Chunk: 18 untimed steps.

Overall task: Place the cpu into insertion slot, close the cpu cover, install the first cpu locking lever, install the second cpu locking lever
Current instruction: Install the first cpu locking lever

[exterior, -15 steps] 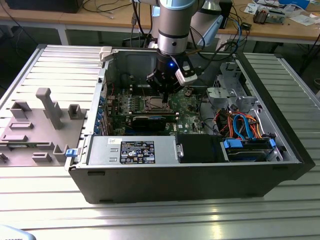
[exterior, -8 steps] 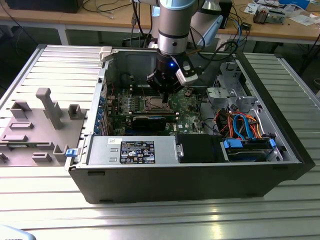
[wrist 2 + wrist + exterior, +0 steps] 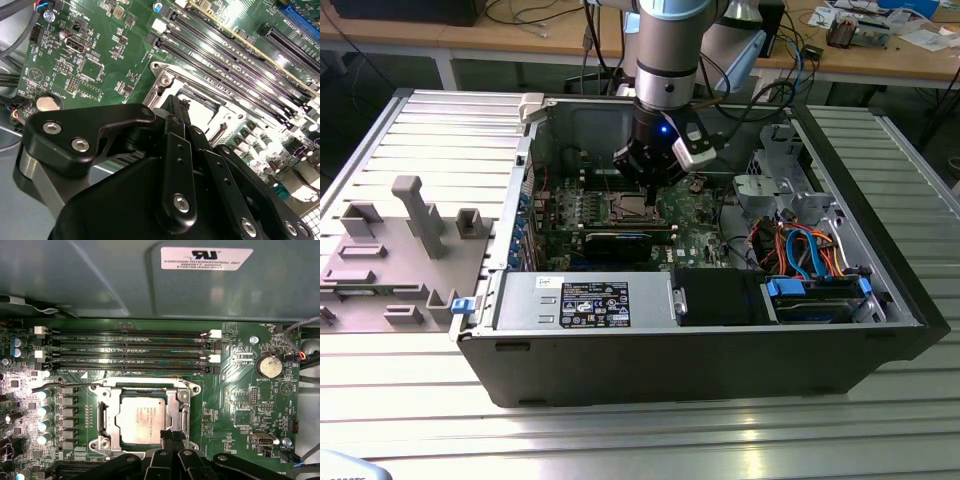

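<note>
First wrist view looks straight down on the green motherboard [image 3: 250,390], and there the cpu [image 3: 141,420] lies flat inside the insertion slot [image 3: 107,440], its pale metal top facing up. The cpu cover [image 3: 142,387] seems to lie down around it as a silvery frame, so the chip shows through the open middle; whether it is fully pressed down I cannot tell. A thin wire lever [image 3: 60,386] sticks out to one side of the socket, away from the frame, so I judge it is not yet hooked.

The gripper [image 3: 171,436] has its black fingertips drawn close together, almost touching, at the edge of the socket frame near the chip. Nothing is seen between them, so I judge it holds nothing and is brought narrow to press or push on the frame edge.

In the second wrist view the gripper [image 3: 176,106] reaches down to the same socket beside the long memory slots [image 3: 235,65]. In the exterior view the arm stands upright over the open computer case [image 3: 720,350], which lies on its side so that the board faces upward for work from above.
</note>
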Each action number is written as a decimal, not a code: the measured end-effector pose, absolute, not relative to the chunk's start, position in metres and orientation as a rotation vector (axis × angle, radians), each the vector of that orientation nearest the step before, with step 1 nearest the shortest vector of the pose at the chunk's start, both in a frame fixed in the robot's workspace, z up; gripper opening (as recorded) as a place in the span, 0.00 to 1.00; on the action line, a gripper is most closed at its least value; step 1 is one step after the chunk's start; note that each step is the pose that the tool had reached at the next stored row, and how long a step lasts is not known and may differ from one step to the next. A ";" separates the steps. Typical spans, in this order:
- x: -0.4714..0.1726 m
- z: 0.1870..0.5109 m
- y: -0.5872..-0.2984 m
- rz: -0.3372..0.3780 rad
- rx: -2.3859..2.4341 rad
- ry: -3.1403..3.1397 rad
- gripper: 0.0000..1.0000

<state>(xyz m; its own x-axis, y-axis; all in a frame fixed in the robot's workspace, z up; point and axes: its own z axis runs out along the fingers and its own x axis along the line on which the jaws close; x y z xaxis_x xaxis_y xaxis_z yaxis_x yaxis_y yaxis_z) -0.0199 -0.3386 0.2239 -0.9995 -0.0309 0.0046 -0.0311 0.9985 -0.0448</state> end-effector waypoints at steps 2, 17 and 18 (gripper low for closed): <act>-0.020 0.224 -0.339 0.070 0.060 -3.136 0.11; -0.020 0.223 -0.339 0.071 0.112 -3.136 0.11; -0.020 0.223 -0.339 0.071 0.115 -3.136 0.11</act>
<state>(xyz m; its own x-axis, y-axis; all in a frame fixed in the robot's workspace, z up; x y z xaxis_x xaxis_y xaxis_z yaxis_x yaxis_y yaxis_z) -0.0199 -0.3385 0.2235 -0.9973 -0.0729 0.0046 -0.0730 0.9963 -0.0448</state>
